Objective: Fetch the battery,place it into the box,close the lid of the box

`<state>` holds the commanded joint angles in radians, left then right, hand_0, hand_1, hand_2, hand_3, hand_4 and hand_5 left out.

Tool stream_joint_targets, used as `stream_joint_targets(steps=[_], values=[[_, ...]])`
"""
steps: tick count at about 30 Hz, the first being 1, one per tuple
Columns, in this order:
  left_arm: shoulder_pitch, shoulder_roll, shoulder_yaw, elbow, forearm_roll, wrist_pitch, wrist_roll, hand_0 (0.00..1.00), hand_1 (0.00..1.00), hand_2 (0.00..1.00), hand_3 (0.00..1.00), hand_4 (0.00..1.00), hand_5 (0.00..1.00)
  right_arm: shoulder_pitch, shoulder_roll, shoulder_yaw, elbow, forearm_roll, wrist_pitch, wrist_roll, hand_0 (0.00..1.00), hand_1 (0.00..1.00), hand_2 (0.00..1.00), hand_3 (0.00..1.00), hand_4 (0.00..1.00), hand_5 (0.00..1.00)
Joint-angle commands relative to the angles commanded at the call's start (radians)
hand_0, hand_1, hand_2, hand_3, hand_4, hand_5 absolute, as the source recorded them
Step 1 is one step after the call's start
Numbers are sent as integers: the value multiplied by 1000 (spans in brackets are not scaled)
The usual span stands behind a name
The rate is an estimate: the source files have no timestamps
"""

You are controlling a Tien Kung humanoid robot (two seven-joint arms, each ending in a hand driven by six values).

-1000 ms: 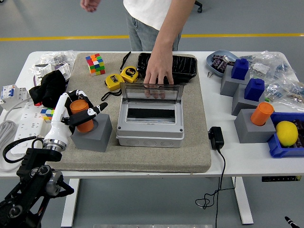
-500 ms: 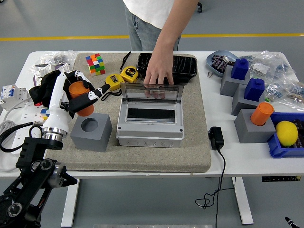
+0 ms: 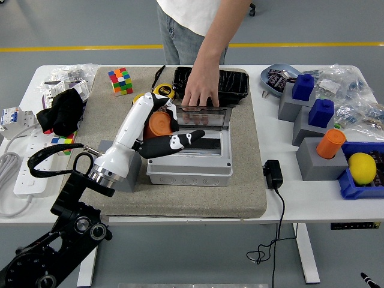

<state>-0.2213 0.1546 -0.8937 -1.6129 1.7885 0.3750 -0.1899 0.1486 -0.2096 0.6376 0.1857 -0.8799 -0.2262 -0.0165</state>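
Over the open grey plastic box (image 3: 189, 157) now — the left hand (image 3: 163, 137) has swung across from the grey block, fingers clamped on the orange cylindrical battery (image 3: 158, 125), so the drop comes next. A person's hand (image 3: 200, 93) steadies the clear lid (image 3: 199, 117). Count: two orange batteries, two blue ones — one box.
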Motion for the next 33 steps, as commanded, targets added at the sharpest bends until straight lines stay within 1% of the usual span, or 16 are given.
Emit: stream_joint_targets(steps=[1, 3, 6, 7, 8, 13, 14, 17, 20, 24, 26, 29, 33], values=[[-15, 3, 24, 14, 19, 4, -3, 48, 2, 2, 2, 958, 577, 1, 0, -2, -1, 2, 0, 0, 967, 840, 759, 807, 998, 998], [-40, 7, 65, 40, 41, 13, -9, 48, 2, 2, 2, 958, 577, 1, 0, -3, -1, 3, 0, 0, 967, 840, 759, 807, 998, 998], [-72, 5, 116, 85, 51, 23, -17, 48, 2, 2, 2, 958, 577, 3, -1, -7, -1, 5, 0, 0, 967, 840, 759, 807, 998, 998], [-82, 3, 132, 100, 50, 26, -19, 48, 2, 2, 2, 958, 577, 4, -1, -8, -1, 5, 0, -1, 967, 840, 759, 807, 998, 998], [-90, 2, 145, 113, 47, 28, -21, 48, 2, 2, 2, 967, 611, 5, 0, -10, -1, 6, 1, -1, 967, 840, 759, 807, 998, 998], [-145, -2, 227, 178, 12, 47, -34, 48, 2, 2, 2, 967, 611, 9, 1, -19, -1, 10, 0, -3, 967, 840, 759, 807, 998, 998], [-159, -2, 244, 195, 1, 51, -38, 48, 2, 2, 2, 969, 637, 9, 1, -21, -1, 11, 0, -3, 967, 840, 759, 807, 998, 998], [-185, -7, 269, 235, -17, 62, -46, 48, 2, 2, 2, 969, 637, 11, 0, -24, -1, 11, 1, -3, 967, 840, 759, 807, 998, 998], [-206, -15, 280, 264, -25, 70, -53, 49, 2, 2, 2, 969, 641, 13, -1, -28, -1, 14, 0, -3, 967, 839, 759, 805, 998, 998], [-241, -34, 282, 331, -28, 86, -66, 49, 2, 2, 2, 969, 641, 14, -2, -35, -2, 18, 0, -3, 967, 839, 759, 805, 998, 998], [-255, -39, 281, 361, -25, 92, -71, 49, 2, 2, 2, 968, 641, 15, -3, -35, -1, 17, 1, -3, 966, 839, 759, 806, 998, 998], [-280, -49, 272, 413, -23, 100, -78, 49, 2, 2, 2, 968, 641, 17, -3, -40, -1, 19, 1, -3, 966, 839, 759, 806, 998, 998], [-301, -61, 255, 458, -22, 106, -83, 53, 2, 2, 2, 967, 638, 18, -5, -46, -2, 23, 0, -3, 966, 839, 758, 806, 998, 998]])
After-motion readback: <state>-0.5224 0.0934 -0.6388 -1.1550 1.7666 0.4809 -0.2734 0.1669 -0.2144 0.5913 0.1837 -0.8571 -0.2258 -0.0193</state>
